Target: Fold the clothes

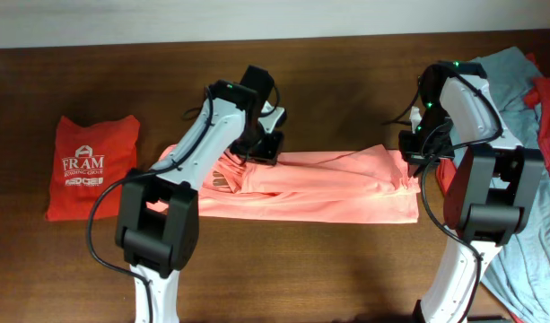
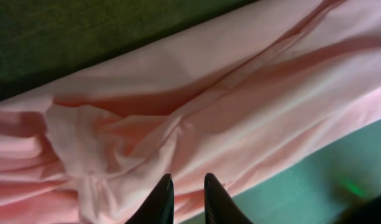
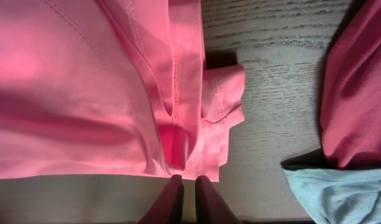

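right gripper: jaws narrow, tips right at the end edge of the salmon-pink shirt, cloth puckered into them, reads as a pinch on the hem. left gripper: jaws narrow over the middle of the shirt, cannot tell if it has any cloth.

the shirt lies as a long band across the middle of the table, between the two arms.

risks, as a judgement:
- thin cloth, small bite, so the hem could slip out on a lift.
- if only the right side has cloth, the band skews and the fold lands crooked.
- the small flap beside the right tips could flop loose and spoil the edge.
- the red shirt and grey-blue shirt lie near the right gripper, so a wide swing could drag them in.

writing: the orange-red shirt, folded at the far left and close beside the pink shirt's left end, shows white "FRAM". the lines under it are too small to read. the pale print on the pink shirt is unreadable.
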